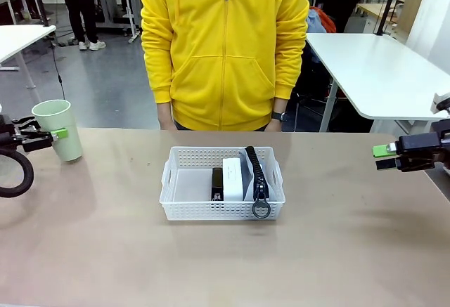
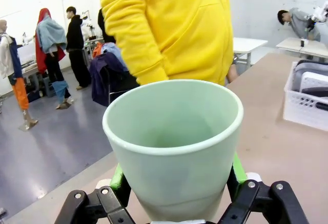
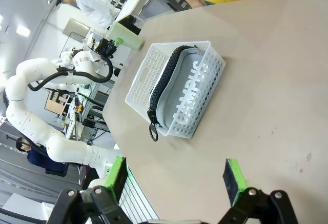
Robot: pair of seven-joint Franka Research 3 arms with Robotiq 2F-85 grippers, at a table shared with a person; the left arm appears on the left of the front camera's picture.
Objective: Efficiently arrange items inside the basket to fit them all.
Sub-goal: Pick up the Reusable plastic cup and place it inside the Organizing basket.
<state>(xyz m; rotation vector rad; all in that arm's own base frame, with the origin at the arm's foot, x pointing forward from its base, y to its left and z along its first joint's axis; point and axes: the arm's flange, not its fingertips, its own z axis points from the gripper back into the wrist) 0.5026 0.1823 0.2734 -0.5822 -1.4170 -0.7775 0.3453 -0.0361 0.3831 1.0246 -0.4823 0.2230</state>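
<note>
The white perforated basket stands mid-table in front of the person. Inside it, side by side on edge, are a small black stapler, a white boxy device and a grey pouch whose black zipper ends in a ring pull at the near wall. The pale green cup is held tilted in the air at the table's far left. My left gripper is shut on the cup, its green pads pressing both sides. Far right of the basket, my right gripper hangs open and holds nothing. The right wrist view shows the basket and pouch.
A person in a yellow hoodie stands at the far edge behind the basket, hands down. The basket's left part is bare floor. Bare tabletop lies in front of the basket and on both sides.
</note>
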